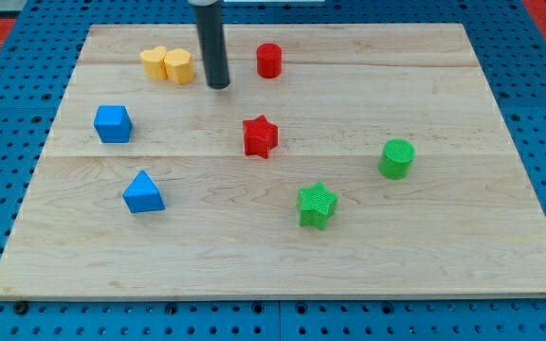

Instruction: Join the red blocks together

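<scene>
A red cylinder (pixel 269 60) stands near the view's top, a little right of centre. A red star block (pixel 260 135) lies below it near the board's middle, well apart from it. My tip (pixel 219 85) rests on the wooden board (pixel 463 246), left of the red cylinder and up-left of the red star. It touches neither red block. It sits just right of two yellow blocks (pixel 169 64).
The two yellow blocks touch each other at the top left. A blue cube (pixel 113 123) and a blue triangular block (pixel 143 192) lie at the left. A green star (pixel 317 205) and a green cylinder (pixel 396 158) lie at the lower right.
</scene>
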### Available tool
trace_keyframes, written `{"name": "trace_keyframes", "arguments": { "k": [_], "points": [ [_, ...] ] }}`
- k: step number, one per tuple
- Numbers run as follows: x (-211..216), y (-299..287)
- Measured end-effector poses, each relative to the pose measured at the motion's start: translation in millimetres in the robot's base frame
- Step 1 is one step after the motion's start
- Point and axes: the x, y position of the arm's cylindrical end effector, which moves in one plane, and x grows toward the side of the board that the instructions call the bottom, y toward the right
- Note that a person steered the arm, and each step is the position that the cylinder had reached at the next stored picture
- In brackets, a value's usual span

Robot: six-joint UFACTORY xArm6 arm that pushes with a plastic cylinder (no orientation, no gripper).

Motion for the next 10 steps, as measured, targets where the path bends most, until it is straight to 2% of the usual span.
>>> {"name": "trace_keyframes", "arguments": {
  "k": [1, 2, 4, 5, 6, 7, 8, 9, 10],
  "points": [
    [-38.7, -4.1],
    [-43.6, 77.7],
    [-21.0, 137.0],
    [10.5, 131.6],
    [7.9, 120.9],
    [69.6, 157.2],
    [145.7, 100.0],
    [139.8, 50.9],
    [114.4, 46.5]
  ]
}}
